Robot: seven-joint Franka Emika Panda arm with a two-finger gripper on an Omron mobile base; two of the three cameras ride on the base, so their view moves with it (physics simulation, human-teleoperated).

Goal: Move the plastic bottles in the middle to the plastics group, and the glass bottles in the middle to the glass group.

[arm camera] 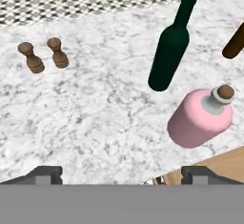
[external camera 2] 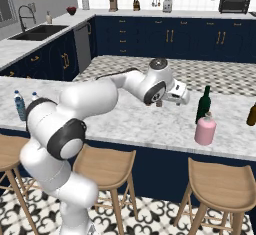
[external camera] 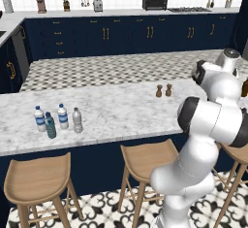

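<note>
The squat pink glass bottle [arm camera: 200, 118] stands upright on the marble counter, just in front of the dark green wine bottle [arm camera: 169, 51], with the amber bottle [arm camera: 234, 44] further right. My gripper [arm camera: 122, 174] hovers above the counter to their left, open and with nothing between its fingers. In the right base view the gripper [external camera 2: 181, 98] is left of the wine bottle [external camera 2: 203, 105] and the pink bottle [external camera 2: 205, 129]. Far left on the counter, a plain greyish bottle [external camera: 77, 120] and a blue-labelled bottle [external camera: 63, 116] stand beside the teal bottle [external camera: 51, 125] and another blue-labelled one [external camera: 39, 119].
Two brown salt and pepper shakers [external camera: 163, 90] stand mid-counter, behind and left of the gripper. Wooden stools [external camera: 145, 159] line the counter's near edge [external camera: 97, 142]. My white arm [external camera 2: 100, 96] reaches across the counter from the left.
</note>
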